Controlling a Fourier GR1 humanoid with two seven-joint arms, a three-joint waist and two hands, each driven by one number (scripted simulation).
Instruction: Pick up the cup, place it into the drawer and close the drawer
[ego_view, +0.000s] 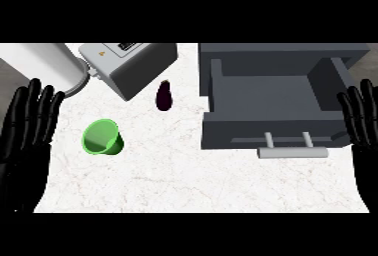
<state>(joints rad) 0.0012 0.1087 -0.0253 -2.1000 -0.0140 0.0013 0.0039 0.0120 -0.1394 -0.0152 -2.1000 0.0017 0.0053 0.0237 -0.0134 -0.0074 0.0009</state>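
Observation:
A green cup (102, 137) lies tipped on the white marble counter at the left, its mouth facing up and to the left. At the right stands a dark grey drawer (275, 129), pulled open and with nothing inside, its pale handle (291, 151) at the front. My left hand (26, 131) rests open at the left edge, fingers up, a short way left of the cup. Along the right edge my right hand (362, 120) rests open, beside the drawer's right wall. Neither hand touches anything.
A dark purple eggplant (164, 95) lies between the cup and the drawer, further back. Behind it stands a grey box-shaped appliance (127, 62), with a white cylinder (46, 62) at the back left. The counter's front edge (199, 212) runs below.

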